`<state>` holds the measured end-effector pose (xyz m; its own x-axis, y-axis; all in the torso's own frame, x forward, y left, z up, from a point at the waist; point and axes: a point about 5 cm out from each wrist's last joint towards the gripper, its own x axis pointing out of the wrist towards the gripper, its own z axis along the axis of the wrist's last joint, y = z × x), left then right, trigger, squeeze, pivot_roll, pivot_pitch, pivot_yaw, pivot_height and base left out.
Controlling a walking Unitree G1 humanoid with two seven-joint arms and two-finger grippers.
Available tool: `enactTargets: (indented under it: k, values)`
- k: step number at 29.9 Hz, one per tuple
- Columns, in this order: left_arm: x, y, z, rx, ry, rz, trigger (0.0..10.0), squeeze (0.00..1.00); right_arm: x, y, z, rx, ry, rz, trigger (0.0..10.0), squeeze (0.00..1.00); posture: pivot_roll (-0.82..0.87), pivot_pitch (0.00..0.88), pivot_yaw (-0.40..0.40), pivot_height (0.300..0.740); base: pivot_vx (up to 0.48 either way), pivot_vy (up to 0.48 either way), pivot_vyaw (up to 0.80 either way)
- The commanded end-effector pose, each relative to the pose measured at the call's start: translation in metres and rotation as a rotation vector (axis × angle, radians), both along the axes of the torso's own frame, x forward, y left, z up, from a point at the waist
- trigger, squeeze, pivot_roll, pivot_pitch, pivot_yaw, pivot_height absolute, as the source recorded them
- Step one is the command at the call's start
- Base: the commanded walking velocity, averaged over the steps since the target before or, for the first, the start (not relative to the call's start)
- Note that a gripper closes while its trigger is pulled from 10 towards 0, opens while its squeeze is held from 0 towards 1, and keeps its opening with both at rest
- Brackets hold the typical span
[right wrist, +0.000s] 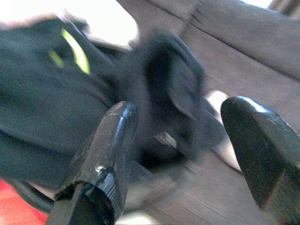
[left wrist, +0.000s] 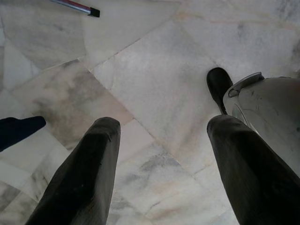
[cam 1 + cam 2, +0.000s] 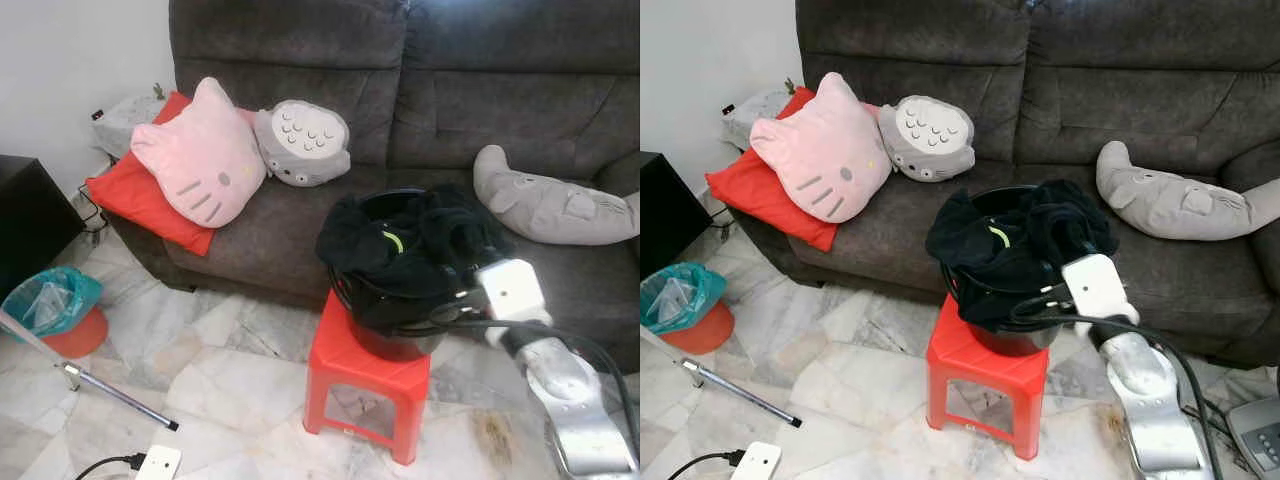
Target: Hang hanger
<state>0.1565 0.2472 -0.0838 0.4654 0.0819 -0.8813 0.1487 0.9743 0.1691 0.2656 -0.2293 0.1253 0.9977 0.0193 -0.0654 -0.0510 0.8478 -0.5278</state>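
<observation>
- Right gripper (image 1: 178, 140): jaws apart, nothing between them, reaching toward the black bucket (image 3: 1005, 335) from its 4 o'clock side; the wrist view is blurred
- Left gripper (image 2: 164, 159): jaws apart and empty, hanging idle over the marble floor (image 2: 154, 79)
- Bucket stands on a red plastic stool (image 3: 980, 370) in front of the grey sofa (image 3: 1120, 110), heaped with dark clothing (image 3: 1010, 235) draped over its rim; one garment carries a yellow-green stripe
- Hanger: cannot be made out in any view; judged to lie under or among the garments, if present at all
- Handling, as judgement: a hanger would be light, stiff and smooth, liable to slip and to snag in soft fabric; take it at the neck below the hook, or mid-bar
- Clothing is soft and limp and would drag out with it
- Nearby, at the bucket's 10 o'clock: pink cat cushion (image 3: 200, 155) on the sofa
</observation>
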Motion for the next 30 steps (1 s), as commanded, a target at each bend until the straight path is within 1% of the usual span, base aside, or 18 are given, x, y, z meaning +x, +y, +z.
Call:
enactTargets:
  k: [1,2,3,4,5,7,8,11,12,13,15,17,21,27,30]
  values:
    - [-0.003,0.004,0.000,0.006,0.014,0.009,10.0,0.00,-0.002,-0.003,0.002,-0.065,-0.014,-0.019,10.0,0.00,-0.20,0.000,0.080,0.740,0.000,0.000,0.00]
    - [-0.003,0.004,0.000,0.006,0.015,0.008,10.0,0.00,-0.004,-0.002,-0.001,-0.094,0.010,-0.007,10.0,0.00,-0.20,0.000,0.082,0.740,0.000,0.000,0.00]
    - [-0.003,0.004,0.000,0.006,0.015,0.007,10.0,0.00,-0.005,-0.002,-0.006,-0.162,0.042,0.007,10.0,0.00,-0.20,0.000,0.082,0.740,0.000,0.000,0.00]
    - [-0.003,0.004,0.000,0.006,0.015,0.007,10.0,0.00,-0.005,-0.002,-0.006,-0.162,0.042,0.007,10.0,0.00,-0.20,0.000,0.082,0.740,0.000,0.000,0.00]
    - [-0.003,0.004,0.000,0.006,0.014,0.008,10.0,0.00,-0.005,0.001,-0.009,-0.212,0.062,0.041,10.0,0.00,-0.20,0.000,0.083,0.740,0.000,0.000,0.00]
    - [-0.003,0.004,0.000,0.006,0.014,0.008,10.0,0.00,-0.005,0.003,-0.011,-0.243,0.072,0.065,10.0,0.00,-0.20,0.000,0.082,0.740,0.000,0.000,0.00]
    - [-0.003,0.004,0.000,0.007,0.014,0.008,10.0,0.00,-0.003,0.006,-0.014,-0.280,0.082,0.099,10.0,0.00,-0.20,0.000,0.082,0.740,0.000,0.000,0.00]
    - [-0.003,0.004,0.000,0.006,0.013,0.008,10.0,0.00,-0.001,0.010,-0.017,-0.321,0.092,0.139,10.0,0.00,-0.20,0.000,0.084,0.740,0.000,0.000,0.00]
    - [-0.003,0.004,0.000,0.007,0.012,0.008,10.0,0.00,0.002,0.014,-0.019,-0.359,0.097,0.187,10.0,0.00,-0.20,0.000,0.084,0.740,0.000,0.000,0.00]
    - [-0.003,0.004,0.000,0.007,0.012,0.008,10.0,0.00,0.002,0.014,-0.019,-0.359,0.097,0.187,10.0,0.00,-0.20,0.000,0.084,0.740,0.000,0.000,0.00]
    - [-0.002,0.004,0.000,0.007,0.012,0.008,10.0,0.00,0.008,0.018,-0.021,-0.336,0.099,0.206,10.0,0.00,-0.20,0.000,0.086,0.740,0.000,0.000,0.00]
    - [-0.002,0.004,0.000,0.007,0.011,0.009,10.0,0.00,0.014,0.019,-0.022,-0.361,0.102,0.208,10.0,0.00,-0.19,0.000,0.085,0.740,0.000,0.000,0.00]
    - [-0.002,0.004,0.000,0.007,0.010,0.011,10.0,0.00,0.024,0.021,-0.022,-0.374,0.097,0.212,10.0,0.00,-0.19,0.000,0.085,0.740,0.000,0.000,0.00]
    - [-0.002,0.004,0.000,0.007,0.009,0.013,10.0,0.00,0.030,0.024,-0.025,-0.376,0.107,0.240,10.0,0.00,-0.18,0.000,0.084,0.740,0.000,0.000,0.00]
    - [-0.002,0.004,0.000,0.007,0.010,0.013,10.0,0.00,0.030,0.025,-0.028,-0.377,0.119,0.245,10.0,0.00,-0.18,0.000,0.084,0.740,0.000,0.000,0.00]
